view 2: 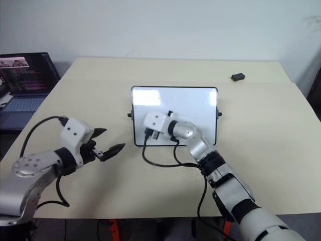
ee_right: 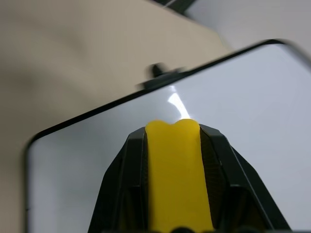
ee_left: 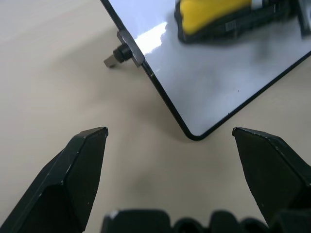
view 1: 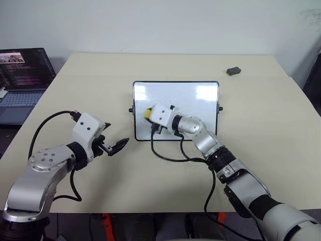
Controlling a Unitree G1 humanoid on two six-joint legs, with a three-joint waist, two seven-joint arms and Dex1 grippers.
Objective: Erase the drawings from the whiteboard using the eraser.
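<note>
The whiteboard [view 1: 195, 100] stands tilted up in the middle of the beige table, with a thin black frame and small side knobs. My right gripper [view 1: 149, 115] reaches over the board's left half and is shut on the yellow eraser [ee_right: 172, 170], which pokes out between its black fingers just above the glossy surface. No drawings show on the bare white areas; the patch under my right hand is hidden. My left gripper [ee_left: 169, 131] hovers open and empty to the left of the board's near left corner [ee_left: 194, 136].
An open laptop [view 1: 22, 80] stands beyond the table's left edge. A small dark grey rounded object [view 1: 233, 71] rests at the far right of the table. A black cable [view 1: 170, 158] hangs in a loop from my right arm in front of the board.
</note>
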